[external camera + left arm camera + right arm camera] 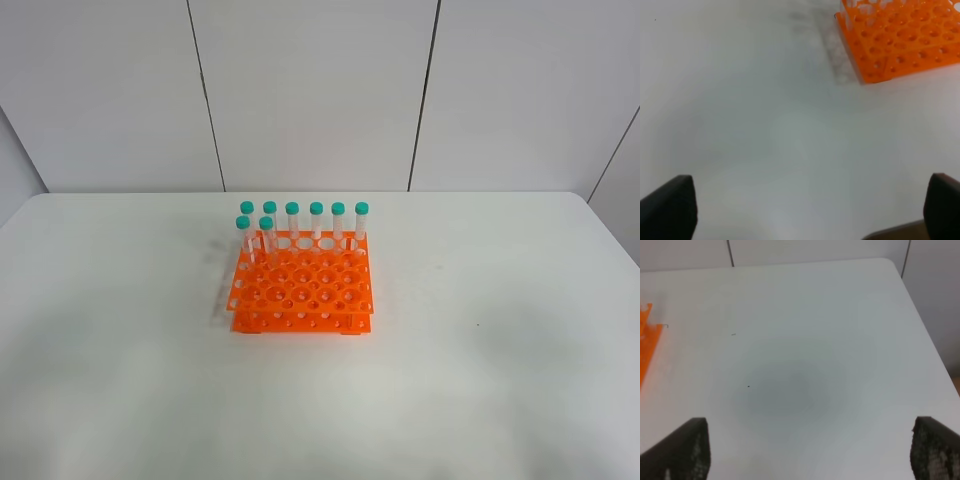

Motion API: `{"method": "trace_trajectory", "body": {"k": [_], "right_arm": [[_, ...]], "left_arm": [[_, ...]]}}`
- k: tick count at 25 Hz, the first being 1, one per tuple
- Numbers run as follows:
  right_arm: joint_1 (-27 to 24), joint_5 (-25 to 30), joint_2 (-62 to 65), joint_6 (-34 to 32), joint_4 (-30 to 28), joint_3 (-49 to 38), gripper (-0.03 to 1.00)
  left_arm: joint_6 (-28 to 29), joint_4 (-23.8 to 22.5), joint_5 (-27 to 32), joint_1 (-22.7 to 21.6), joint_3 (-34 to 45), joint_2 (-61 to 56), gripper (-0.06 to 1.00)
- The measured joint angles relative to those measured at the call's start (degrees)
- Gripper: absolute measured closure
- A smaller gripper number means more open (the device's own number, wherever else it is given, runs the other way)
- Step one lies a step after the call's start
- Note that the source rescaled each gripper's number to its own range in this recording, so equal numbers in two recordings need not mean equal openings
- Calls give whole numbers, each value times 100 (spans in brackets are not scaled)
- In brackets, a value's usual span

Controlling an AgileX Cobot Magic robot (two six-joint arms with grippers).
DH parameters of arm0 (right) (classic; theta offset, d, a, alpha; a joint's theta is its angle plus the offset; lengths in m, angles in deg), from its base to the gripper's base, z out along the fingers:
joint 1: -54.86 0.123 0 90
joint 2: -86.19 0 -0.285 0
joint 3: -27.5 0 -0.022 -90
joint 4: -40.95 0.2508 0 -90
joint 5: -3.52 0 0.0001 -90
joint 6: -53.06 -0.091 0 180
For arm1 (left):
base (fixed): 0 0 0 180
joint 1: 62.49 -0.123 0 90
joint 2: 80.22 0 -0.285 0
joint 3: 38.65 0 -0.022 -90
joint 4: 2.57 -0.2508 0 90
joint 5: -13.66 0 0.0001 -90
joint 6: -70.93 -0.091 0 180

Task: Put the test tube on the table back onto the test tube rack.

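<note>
1. The test tube named in the task cannot be singled out: no tube is seen lying on the table (520, 330) in any view, and eight alike teal-capped tubes stand upright in the test tube rack (302, 290).
2. Only in the exterior high view are the tubes shown whole. Six are held in the rack's rear row (304, 220), towards the table's far edge, and two more (255, 232) stand just in front of that row at the rack's left end.
3. The remaining holes of the orange rack are seen empty. The rack is set near the middle of the table, somewhat closer to the far edge than to the near edge.
4. Neither arm is caught in the exterior high view; the grippers are shown by the wrist views alone.
5. In the left wrist view the left gripper (810, 210) is seen with its jaws spread wide and nothing between them, over bare tabletop. One corner of the rack (900, 40) is visible well apart from it, with only the clear lower parts of some tubes cut off at the picture's margin.
6. In the right wrist view the right gripper (807, 450) is likewise seen spread wide and holding nothing. A rounded far corner of the table (887, 265) is shown, together with a thin orange sliver of the rack (647, 350).
7. No brand, label or readable writing is visible on the rack, the tubes or the table.
</note>
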Motion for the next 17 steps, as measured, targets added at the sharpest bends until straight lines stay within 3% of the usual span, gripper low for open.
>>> {"method": "trace_trajectory", "body": {"k": [17], "right_arm": [[0,0,0,0,0,0,13]], "left_arm": [[0,0,0,0,0,0,-6]]}}
